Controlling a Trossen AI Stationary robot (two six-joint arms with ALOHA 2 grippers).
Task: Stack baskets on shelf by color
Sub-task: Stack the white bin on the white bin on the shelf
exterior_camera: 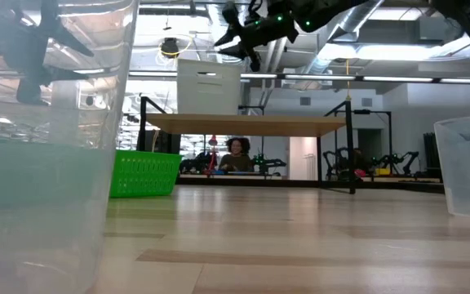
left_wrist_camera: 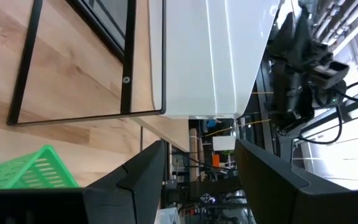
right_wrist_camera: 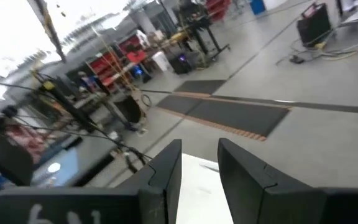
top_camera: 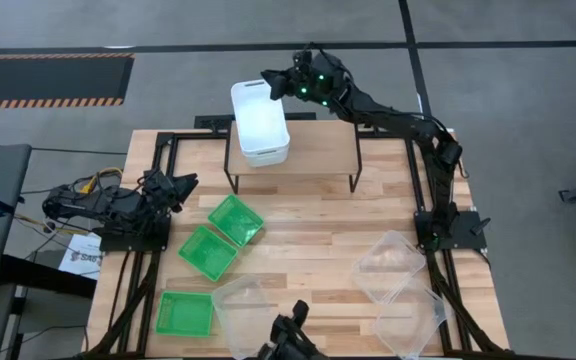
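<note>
White baskets (top_camera: 259, 122) sit nested in one stack on the left part of the shelf (top_camera: 318, 150), and also show in the low view (exterior_camera: 209, 86) and the left wrist view (left_wrist_camera: 216, 56). My right gripper (top_camera: 274, 86) grips the stack's far end (exterior_camera: 239, 49), with white plastic showing between its fingers (right_wrist_camera: 199, 171). Three green baskets (top_camera: 236, 218), (top_camera: 208, 251), (top_camera: 185, 312) lie on the table's left half. Three clear baskets (top_camera: 243, 305), (top_camera: 393, 262), (top_camera: 408, 320) lie along the near side. My left gripper (top_camera: 181, 186) waits open at the left edge (left_wrist_camera: 201, 180).
The shelf's right half is bare wood. Its black legs (top_camera: 356, 178) stand on the table's far part. A clear basket (exterior_camera: 47, 147) stands right in front of the low camera. A person (exterior_camera: 237, 155) sits in the room beyond the table.
</note>
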